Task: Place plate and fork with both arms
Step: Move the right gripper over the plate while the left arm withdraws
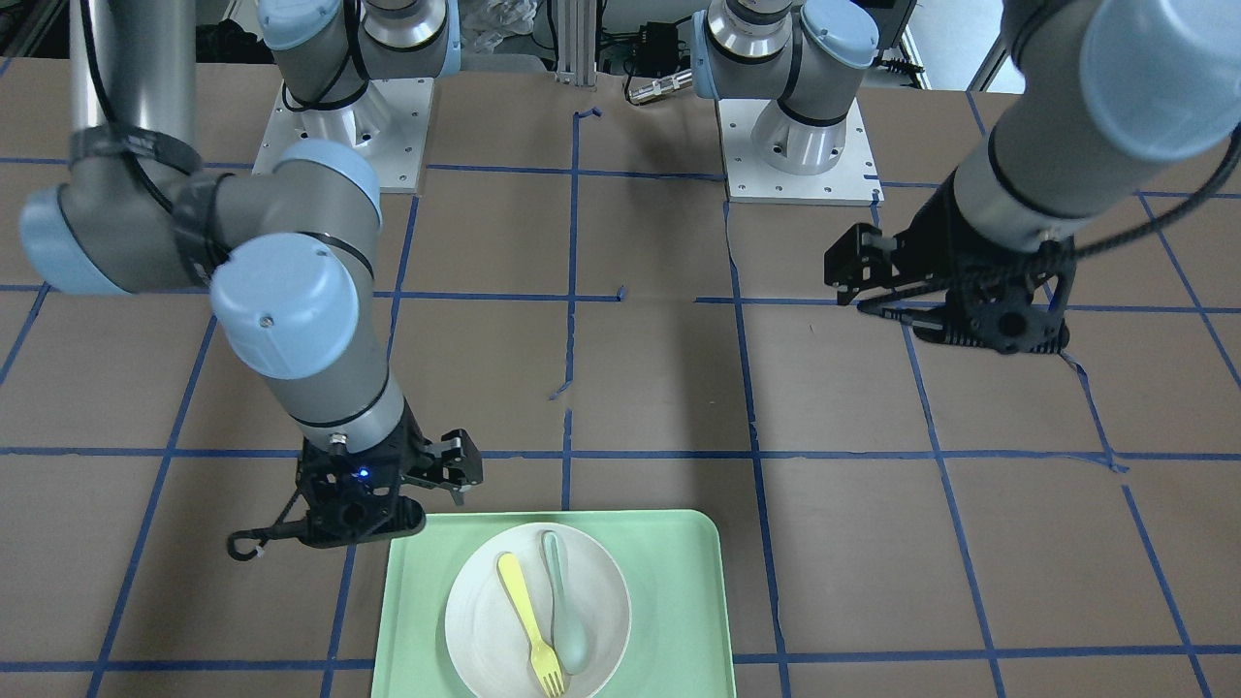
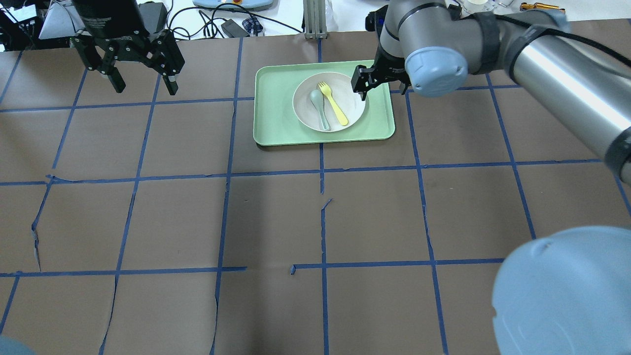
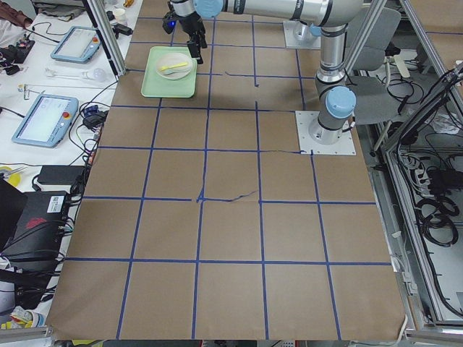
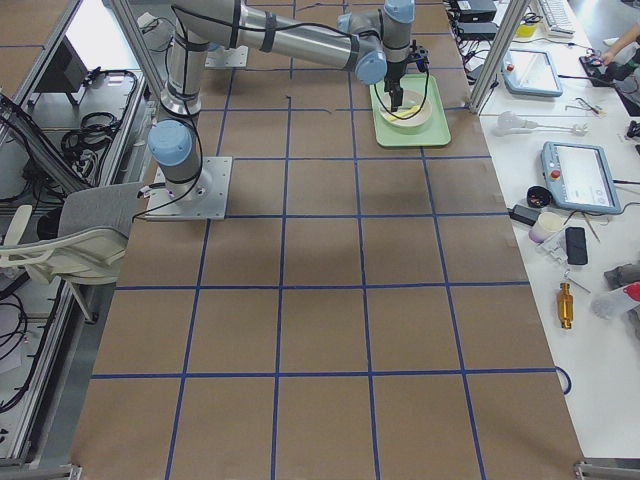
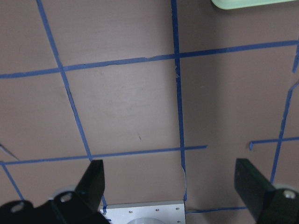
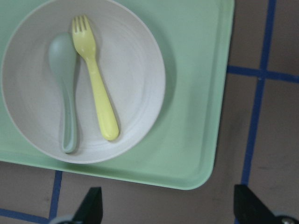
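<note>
The off-white plate (image 1: 603,591) sits on the mint-green tray (image 1: 679,601). The pale-yellow fork (image 1: 528,620) lies in the plate beside a grey-green spoon (image 1: 564,601). My right gripper (image 2: 379,86) hovers over the tray's right edge, next to the plate (image 2: 301,106), open and empty. In the right wrist view the fork (image 6: 98,93), plate (image 6: 140,84) and tray (image 6: 196,93) lie below the wide-open fingers (image 6: 92,207). My left gripper (image 2: 143,81) is open and empty above bare table at the far left, well away from the tray.
The spoon (image 2: 319,111) lies left of the fork (image 2: 334,106) in the plate. The brown table is marked with blue tape lines. The two arm bases (image 1: 339,126) stand on the robot's side. A corner of the tray (image 5: 252,2) shows in the left wrist view.
</note>
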Controlling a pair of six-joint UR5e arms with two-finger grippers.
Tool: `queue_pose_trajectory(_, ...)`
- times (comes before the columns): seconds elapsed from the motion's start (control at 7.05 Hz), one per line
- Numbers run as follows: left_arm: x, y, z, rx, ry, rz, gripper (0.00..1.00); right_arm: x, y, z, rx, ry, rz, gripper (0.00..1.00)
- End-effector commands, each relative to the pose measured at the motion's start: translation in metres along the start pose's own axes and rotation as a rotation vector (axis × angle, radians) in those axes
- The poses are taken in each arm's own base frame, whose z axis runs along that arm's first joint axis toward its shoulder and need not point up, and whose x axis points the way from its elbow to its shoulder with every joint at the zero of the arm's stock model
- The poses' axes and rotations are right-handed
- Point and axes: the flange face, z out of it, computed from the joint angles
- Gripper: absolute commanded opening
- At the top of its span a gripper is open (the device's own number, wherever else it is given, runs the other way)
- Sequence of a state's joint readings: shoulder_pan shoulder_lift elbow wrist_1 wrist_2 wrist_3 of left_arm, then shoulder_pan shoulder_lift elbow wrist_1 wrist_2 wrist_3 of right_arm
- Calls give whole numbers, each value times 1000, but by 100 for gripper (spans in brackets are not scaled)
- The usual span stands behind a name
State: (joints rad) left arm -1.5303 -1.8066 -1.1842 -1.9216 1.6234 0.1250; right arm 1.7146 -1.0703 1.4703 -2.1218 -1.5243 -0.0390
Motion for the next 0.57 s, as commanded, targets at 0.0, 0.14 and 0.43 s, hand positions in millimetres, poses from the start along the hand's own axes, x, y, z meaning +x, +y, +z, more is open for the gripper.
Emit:
queue_pose_trajectory(0.0,4,48,-4,6,-8,-13,100,-32,-16,64,73,-37,-130,100)
queue_pose_trajectory(0.14,9,61,3,12,-9,-13,100,-33,-18,70,70,-38,-179,95)
queue_pose_trajectory(0.43,14,78,14,45,-7,-26,100,-38,-32,83,69,-44,-221,64)
